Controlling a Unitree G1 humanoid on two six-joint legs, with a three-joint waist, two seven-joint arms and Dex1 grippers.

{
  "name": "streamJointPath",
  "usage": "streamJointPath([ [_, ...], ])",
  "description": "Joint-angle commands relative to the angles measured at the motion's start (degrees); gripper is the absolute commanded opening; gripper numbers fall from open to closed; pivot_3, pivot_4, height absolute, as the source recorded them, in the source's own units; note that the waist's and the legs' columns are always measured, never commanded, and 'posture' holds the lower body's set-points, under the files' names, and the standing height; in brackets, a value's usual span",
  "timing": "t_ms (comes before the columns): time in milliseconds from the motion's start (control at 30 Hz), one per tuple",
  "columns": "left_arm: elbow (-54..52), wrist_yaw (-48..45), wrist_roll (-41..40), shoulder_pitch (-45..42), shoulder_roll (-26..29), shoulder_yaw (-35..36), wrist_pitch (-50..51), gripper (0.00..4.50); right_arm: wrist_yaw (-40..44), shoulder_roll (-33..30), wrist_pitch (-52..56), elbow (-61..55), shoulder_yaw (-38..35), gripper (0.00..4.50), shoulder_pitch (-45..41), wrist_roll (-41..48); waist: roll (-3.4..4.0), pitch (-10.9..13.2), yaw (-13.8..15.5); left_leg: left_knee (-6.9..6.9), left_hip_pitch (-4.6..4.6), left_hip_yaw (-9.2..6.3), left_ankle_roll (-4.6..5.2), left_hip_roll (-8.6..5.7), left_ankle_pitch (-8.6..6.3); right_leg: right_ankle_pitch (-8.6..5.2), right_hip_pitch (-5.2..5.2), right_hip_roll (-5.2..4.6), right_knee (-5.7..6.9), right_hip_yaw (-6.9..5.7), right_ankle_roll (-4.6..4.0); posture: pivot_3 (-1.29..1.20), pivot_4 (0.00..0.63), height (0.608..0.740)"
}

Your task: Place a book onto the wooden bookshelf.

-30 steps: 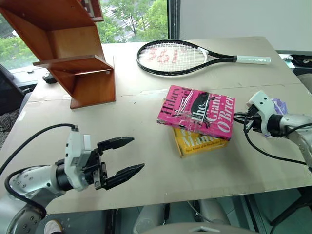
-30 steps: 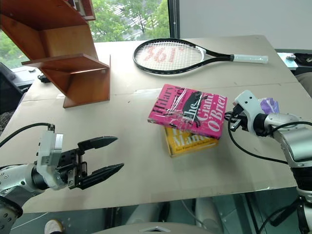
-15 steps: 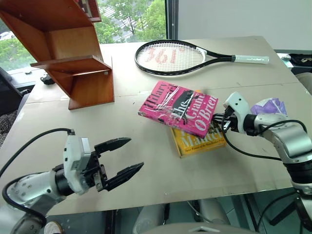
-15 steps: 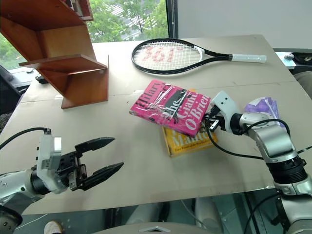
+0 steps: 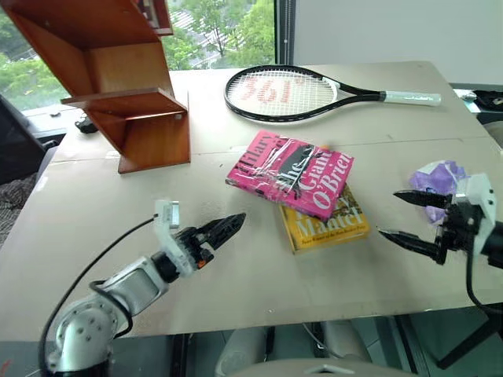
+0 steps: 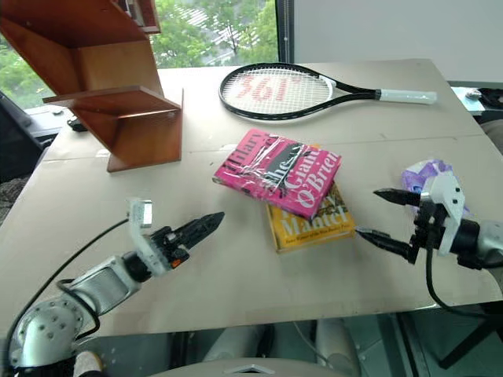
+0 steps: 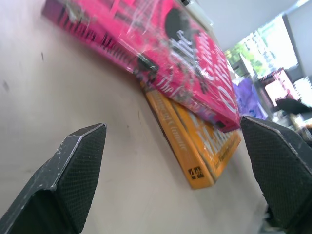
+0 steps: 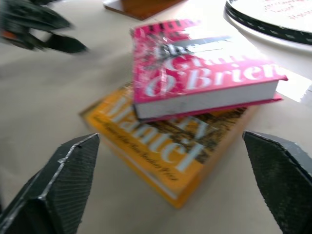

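Between the two hands, near the middle of the tabletop (image 5: 236, 283): pink book (image 5: 291, 173), lying flat and askew on a yellow book (image 5: 326, 224), long axis running from far-left to near-right. Left hand (image 5: 222, 229) released, fingers spread wide, low over the tabletop, pointing toward the book's near-left edge. Right hand (image 5: 410, 217) also released, holding nothing, just off the book's right corner. Both about equally near, judged by eye. Wooden bookshelf (image 5: 118, 78) well apart, at the far left; left arm on that side.
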Motion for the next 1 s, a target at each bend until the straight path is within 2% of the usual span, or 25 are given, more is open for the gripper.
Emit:
streamJointPath([
  [33,8.2,9.2,-9.0,-6.8,-4.0,-1.5,-0.1,4.5,-2.1,1.6,-2.7,-6.5,-3.6,4.44,1.8,3.1,-0.03,0.0,0.1,0.02,0.0,0.0,-0.01,0.0,0.0,0.0,0.01,-0.01,0.01,0.0,0.0,0.0,0.15,0.74],
  [200,19.3,16.9,-12.7,-16.5,-14.0,-3.0,-2.2,4.5,-5.5,4.0,-4.7,-9.5,-3.4,4.44,5.7,2.5,-0.23,-0.2,0.8,0.26,-0.05,-0.12,-0.03,-0.06,0.02,0.01,0.07,-0.03,0.04,-0.11,0.01,0.0,0.15,0.74],
  [300,25.7,19.6,-12.4,-20.7,-20.6,-1.9,-5.5,4.5,-6.3,4.1,-5.5,-10.8,-4.6,4.44,7.5,3.0,-0.28,-0.2,0.9,0.29,-0.06,-0.07,-0.01,-0.16,0.01,0.03,0.06,-0.1,0.02,-0.04,0.04,0.0,0.15,0.74],
  [433,32.9,19.2,-9.6,-25.5,-26.0,-1.3,-6.9,4.5,-7.0,4.0,-6.6,-11.7,-6.4,4.44,9.7,3.6,-0.29,-0.2,1.7,0.3,-0.05,-0.1,-0.02,-0.15,0.02,0.03,0.09,-0.09,0.03,-0.07,0.05,0.0,0.15,0.74],
  [533,36.6,16.6,-6.5,-27.3,-27.6,0.0,-7.9,3.68,-7.0,4.0,-7.5,-12.1,-6.6,4.5,11.3,3.3,-0.23,-0.3,1.8,0.34,0.02,-0.12,-0.03,-0.14,0.02,0.03,0.22,-0.07,0.03,-0.08,0.05,0.0,0.15,0.74],
  [633,38.2,14.3,-5.7,-27.5,-29.2,1.2,-7.4,2.15,-8.1,4.6,-8.2,-12.9,-6.4,4.5,12.6,3.3,-0.08,-0.5,1.8,0.45,0.06,-0.12,-0.02,-0.15,0.02,0.03,0.32,-0.07,0.02,-0.09,0.06,0.0,0.15,0.74],
  [767,36.7,12.4,-5.4,-26.2,-29.7,3.4,-7.1,0.38,-9.1,5.1,-9.3,-13.2,-5.2,4.5,13.4,2.7,0.01,-0.5,1.8,0.62,0.08,-0.16,-0.02,-0.14,0.02,0.03,0.43,-0.06,0.02,-0.09,0.09,0.0,0.15,0.74],
  [800,35.5,11.8,-5.0,-25.9,-29.3,3.7,-7.0,0.12,-9.4,5.3,-9.5,-13.2,-4.7,4.5,13.3,2.4,0.02,-0.6,1.6,0.64,0.08,-0.14,-0.02,-0.14,0.02,0.03,0.43,-0.04,0.02,-0.08,0.1,0.0,0.15,0.74],
  [933,24.8,4.0,2.8,-25.3,-23.1,5.3,-11.2,0.12,-10.0,6.5,-11.2,-11.0,-0.9,4.5,10.3,1.4,-0.08,-0.5,0.8,0.65,0.1,-0.05,-0.03,-0.06,0.01,0.04,0.41,0.07,0.02,-0.02,0.12,0.0,0.15,0.74],
  [1000,19.1,1.6,6.8,-26.7,-17.9,4.5,-11.0,0.12,-10.2,7.1,-11.8,-9.9,0.6,4.5,8.1,1.8,-0.28,-0.4,0.2,0.63,0.03,-0.08,-0.07,0.03,0.02,0.05,0.33,0.15,0.03,-0.03,0.09,0.0,0.15,0.74],
])
